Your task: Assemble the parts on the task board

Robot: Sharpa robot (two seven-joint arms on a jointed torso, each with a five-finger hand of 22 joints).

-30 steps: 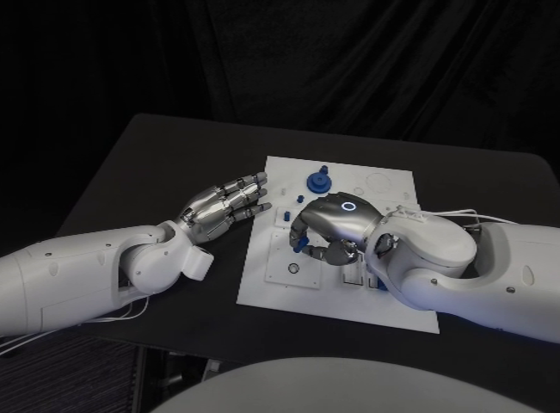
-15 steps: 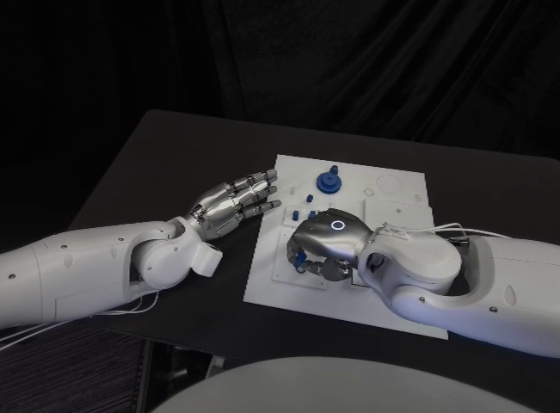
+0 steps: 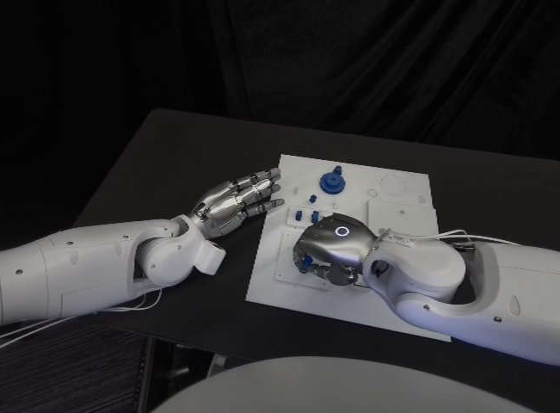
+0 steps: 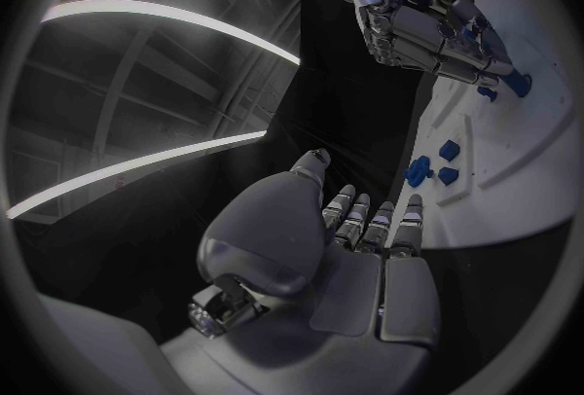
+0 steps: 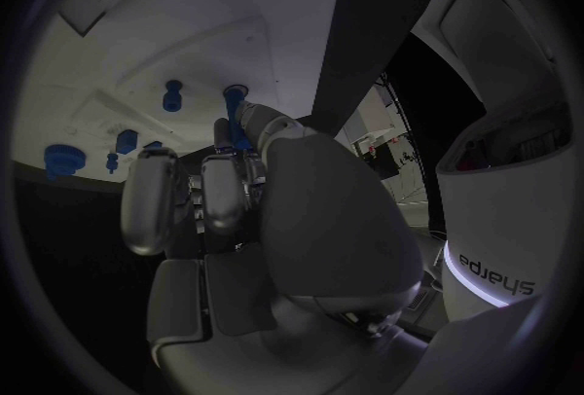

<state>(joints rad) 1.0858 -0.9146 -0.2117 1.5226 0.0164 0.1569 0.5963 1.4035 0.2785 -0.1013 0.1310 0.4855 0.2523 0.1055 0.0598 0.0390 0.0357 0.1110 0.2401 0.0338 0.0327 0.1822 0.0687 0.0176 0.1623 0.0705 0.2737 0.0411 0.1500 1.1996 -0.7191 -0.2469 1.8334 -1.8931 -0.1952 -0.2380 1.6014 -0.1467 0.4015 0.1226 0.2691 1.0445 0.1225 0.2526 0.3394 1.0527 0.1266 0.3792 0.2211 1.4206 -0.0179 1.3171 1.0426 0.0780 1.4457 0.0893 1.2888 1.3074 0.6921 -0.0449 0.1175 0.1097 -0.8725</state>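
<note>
The white task board (image 3: 397,194) lies mid-table. My right hand (image 3: 328,248) hovers low over its near left part, fingers curled downward, pinching a small blue part (image 5: 232,103) at its fingertips. From the left wrist, the same right hand (image 4: 419,16) has blue (image 4: 519,82) at its fingertips above the board (image 4: 535,171). A blue round part with a peg (image 3: 333,181) stands at the board's far side. Small blue parts (image 3: 307,213) lie near the left edge. My left hand (image 3: 237,201) floats flat beside that edge with fingers spread, holding nothing.
Black table (image 3: 168,163) surrounds the board, with bare room to the left and far side. White cables (image 3: 447,234) trail from my right wrist across the board's right part. More loose blue parts (image 5: 58,159) sit on the board beyond my right hand.
My right hand has slid toward the board's near edge and dipped lower, fingers still curled. The left hand has stayed beside the board. The camera has shifted slightly.
</note>
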